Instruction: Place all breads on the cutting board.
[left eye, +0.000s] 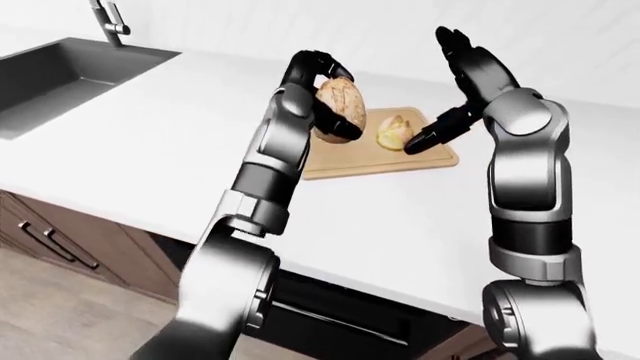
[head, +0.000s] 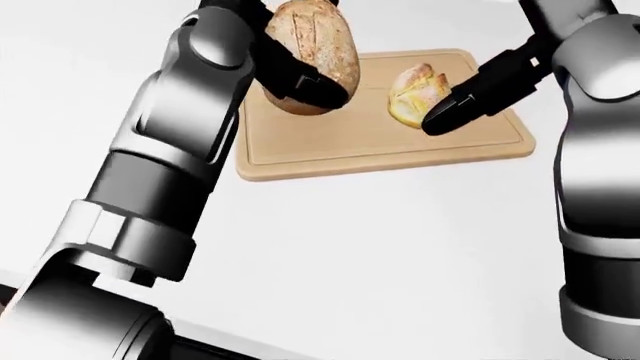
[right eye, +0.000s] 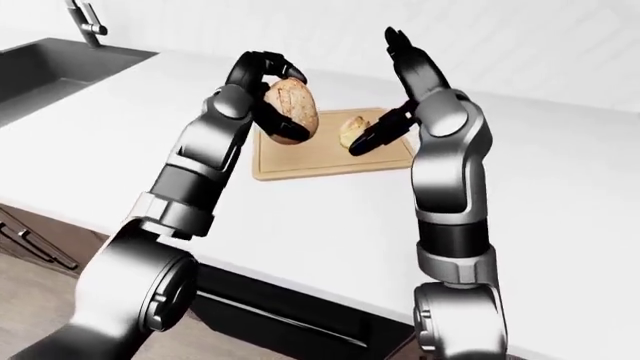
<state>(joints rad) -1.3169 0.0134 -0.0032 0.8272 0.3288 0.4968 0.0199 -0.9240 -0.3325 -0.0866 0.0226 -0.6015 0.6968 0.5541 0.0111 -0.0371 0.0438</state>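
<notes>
Two breads showed: a small roll (head: 417, 94) lay on the cutting board (head: 380, 146), and a round loaf (head: 312, 54) hung above the board's left part, the left hand's (head: 290, 75) fingers closed round it. Spread fingers of the right hand (left eye: 470, 64) held nothing beside the roll, over the board's right part.

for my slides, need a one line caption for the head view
Left hand carries a round loaf over the cutting board, small bread lying there.
</notes>
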